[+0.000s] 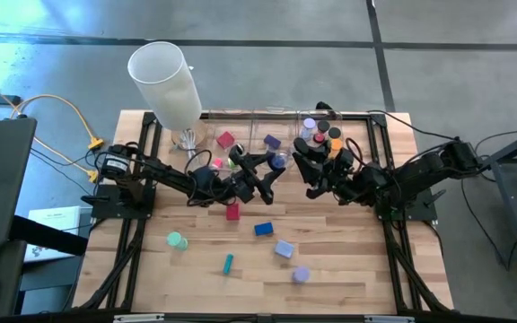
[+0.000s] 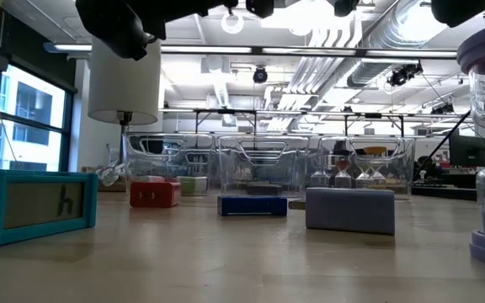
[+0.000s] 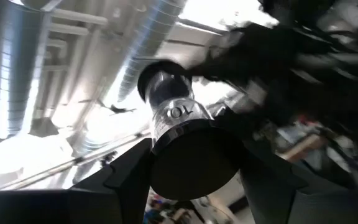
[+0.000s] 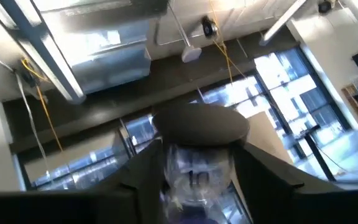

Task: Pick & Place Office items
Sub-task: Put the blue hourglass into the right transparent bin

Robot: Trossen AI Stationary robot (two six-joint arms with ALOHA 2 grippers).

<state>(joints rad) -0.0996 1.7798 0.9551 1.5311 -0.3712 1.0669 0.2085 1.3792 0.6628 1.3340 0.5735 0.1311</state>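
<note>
The left gripper holds a small clear-bodied, dark-capped roll, the right gripper [image 1: 315, 172] is opening beside it: both at frame centre. Next, lower it into the clear plastic bins [image 1: 267, 121], upper centre.

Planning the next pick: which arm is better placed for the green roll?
Left, probably. The green roll lies on the left arm's side of the table; the right gripper is across the middle. But the left gripper seems to hold a dark roll, so it must unload first.
</note>
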